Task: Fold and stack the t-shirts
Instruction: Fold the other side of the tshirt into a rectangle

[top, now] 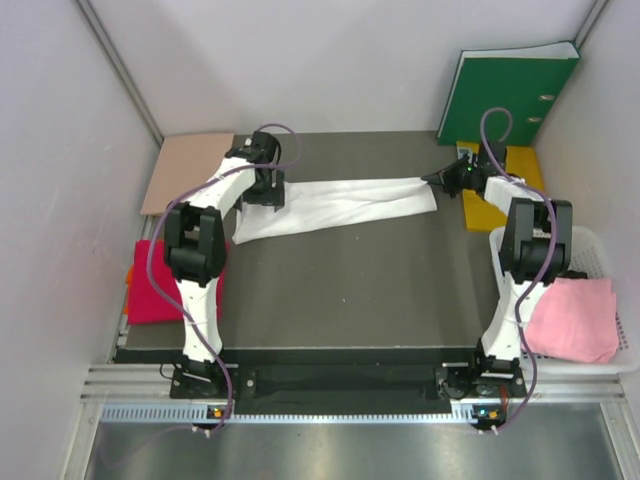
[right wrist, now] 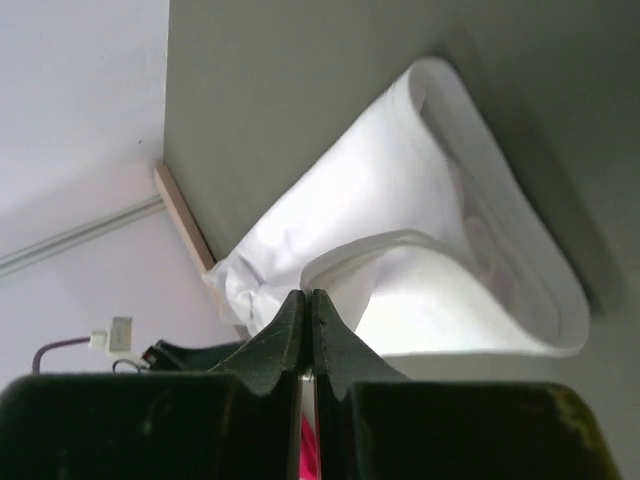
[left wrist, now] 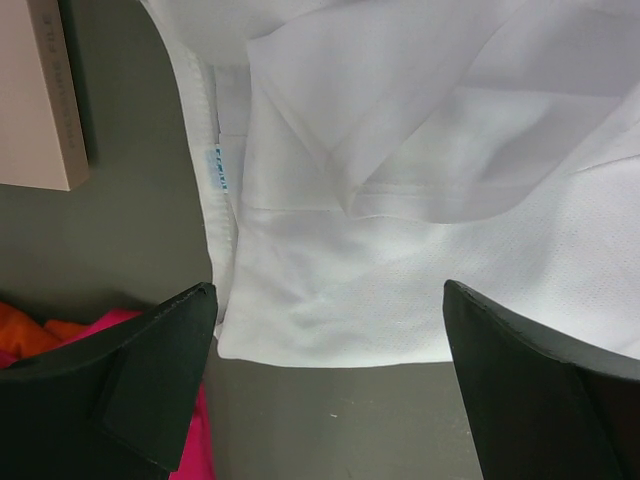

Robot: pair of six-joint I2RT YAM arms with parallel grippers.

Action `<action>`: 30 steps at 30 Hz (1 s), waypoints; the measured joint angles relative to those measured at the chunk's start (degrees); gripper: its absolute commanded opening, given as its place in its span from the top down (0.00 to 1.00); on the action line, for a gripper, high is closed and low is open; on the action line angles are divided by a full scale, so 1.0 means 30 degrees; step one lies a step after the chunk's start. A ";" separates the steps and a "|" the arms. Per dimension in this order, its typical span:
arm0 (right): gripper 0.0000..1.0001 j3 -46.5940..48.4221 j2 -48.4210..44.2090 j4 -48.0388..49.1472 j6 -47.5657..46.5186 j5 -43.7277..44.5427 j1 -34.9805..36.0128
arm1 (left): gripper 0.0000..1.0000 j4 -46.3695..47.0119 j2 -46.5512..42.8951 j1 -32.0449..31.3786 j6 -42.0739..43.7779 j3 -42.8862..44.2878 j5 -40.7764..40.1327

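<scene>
Pale walls (top: 330, 60) box in the dark table (top: 330, 290). The white t-shirt (top: 340, 203) lies at 12 o'clock, long axis 9-to-3, collar toward 9. Left gripper (left wrist: 328, 292) spread wide over the collar, right gripper (right wrist: 305, 293) pinching the 3 o'clock end!

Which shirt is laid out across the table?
The white shirt, stretched across the far side of the table. The red shirt is folded at the left edge; the pink shirt is in the basket.

Red t-shirt (top: 148, 290) partly behind left arm (top: 195, 250); neck label (left wrist: 221, 170) seemingly unreadable.
</scene>
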 measured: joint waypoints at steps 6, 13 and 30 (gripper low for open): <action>1.00 -0.1362 -0.3060 -0.1472 -0.0517 -0.0816 0.0000 | 0.01 0.0000 0.0015 -0.0109 0.0000 0.0000 0.0000; 1.00 -0.1858 -0.5442 -0.5064 -0.2841 -0.1166 0.0000 | 0.01 0.0007 0.0073 -0.0189 -0.0007 0.0007 -0.0007; 1.00 -0.1596 -0.2900 -0.8094 -0.5355 0.0838 -0.0029 | 0.01 -0.0197 0.0882 -0.0189 -0.0007 0.1326 -0.0313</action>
